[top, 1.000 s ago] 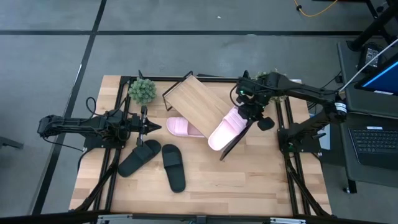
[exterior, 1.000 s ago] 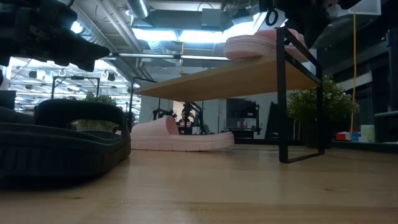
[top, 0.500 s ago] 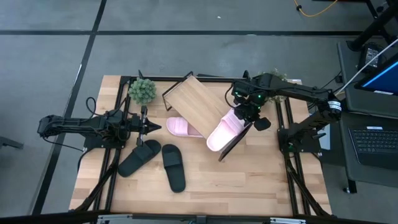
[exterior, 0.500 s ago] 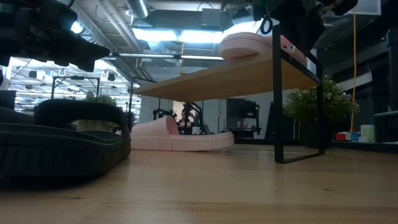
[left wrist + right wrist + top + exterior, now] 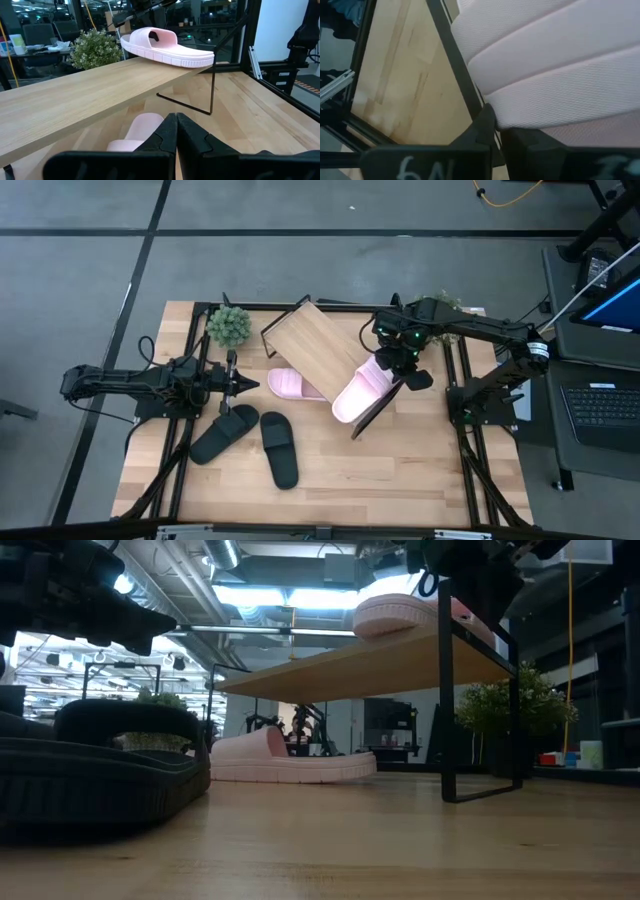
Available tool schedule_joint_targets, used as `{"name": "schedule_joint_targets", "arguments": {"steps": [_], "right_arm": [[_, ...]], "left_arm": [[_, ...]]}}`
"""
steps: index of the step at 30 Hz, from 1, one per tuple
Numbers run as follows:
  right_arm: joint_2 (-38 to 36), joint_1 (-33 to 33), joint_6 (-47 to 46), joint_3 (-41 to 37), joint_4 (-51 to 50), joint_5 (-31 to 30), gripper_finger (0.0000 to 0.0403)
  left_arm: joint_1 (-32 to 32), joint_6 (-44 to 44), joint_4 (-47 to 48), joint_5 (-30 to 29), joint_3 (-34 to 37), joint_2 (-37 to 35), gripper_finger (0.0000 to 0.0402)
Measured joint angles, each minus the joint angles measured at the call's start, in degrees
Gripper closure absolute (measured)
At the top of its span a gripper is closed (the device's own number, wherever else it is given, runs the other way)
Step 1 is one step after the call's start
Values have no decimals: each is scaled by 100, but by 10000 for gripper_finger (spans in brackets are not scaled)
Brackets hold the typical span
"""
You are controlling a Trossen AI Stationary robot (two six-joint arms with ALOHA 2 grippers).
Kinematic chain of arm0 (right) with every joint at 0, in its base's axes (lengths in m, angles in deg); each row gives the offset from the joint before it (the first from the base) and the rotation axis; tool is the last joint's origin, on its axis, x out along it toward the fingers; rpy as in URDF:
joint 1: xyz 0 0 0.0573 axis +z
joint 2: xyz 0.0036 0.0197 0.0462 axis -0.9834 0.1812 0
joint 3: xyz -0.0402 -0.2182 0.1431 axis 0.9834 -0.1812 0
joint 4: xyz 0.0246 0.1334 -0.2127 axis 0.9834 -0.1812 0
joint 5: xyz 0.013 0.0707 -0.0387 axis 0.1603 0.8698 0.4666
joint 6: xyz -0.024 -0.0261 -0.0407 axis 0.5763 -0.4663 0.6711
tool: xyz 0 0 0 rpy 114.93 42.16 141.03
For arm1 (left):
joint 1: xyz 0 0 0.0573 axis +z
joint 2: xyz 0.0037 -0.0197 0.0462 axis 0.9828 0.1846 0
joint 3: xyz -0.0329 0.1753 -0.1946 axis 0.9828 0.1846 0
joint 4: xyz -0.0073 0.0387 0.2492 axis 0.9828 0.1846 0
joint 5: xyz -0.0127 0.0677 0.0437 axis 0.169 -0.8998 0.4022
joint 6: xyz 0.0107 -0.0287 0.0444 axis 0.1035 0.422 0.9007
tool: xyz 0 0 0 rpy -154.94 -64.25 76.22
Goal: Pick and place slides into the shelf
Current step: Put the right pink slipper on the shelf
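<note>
Shelf (image 5: 318, 348) partly hides second pink slide (image 5: 294, 385) from above.

From above, my desk (image 5: 330, 470) is evenly lit, with only soft, short shadows under the black slides (image 5: 255, 438). At desk height, bright ceiling lights (image 5: 300, 595) glare behind the shelf (image 5: 350, 665), leaving its underside dim, and the near black slide (image 5: 95, 770) is a blurred dark mass. My right wrist camera sits so close that the pink slide (image 5: 555, 65) fills the upper right of its view, its weave sharp.

Right gripper (image 5: 403, 364) fingers pressed together, arm extended; left gripper (image 5: 243, 384) fingers together.
</note>
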Motion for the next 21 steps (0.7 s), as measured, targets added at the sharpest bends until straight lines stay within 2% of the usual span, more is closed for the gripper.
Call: {"name": "schedule_joint_targets", "arguments": {"steps": [11,17,21], "right_arm": [[0,2,-189,0,114,-2,373],[0,2,-899,-2,91,-23,333],[0,2,-920,-2,93,-21,301]], "left_arm": [[1,-11,0,0,0,0,401],[0,-9,0,2,-1,0,401],[0,-9,0,2,0,0,401]]}}
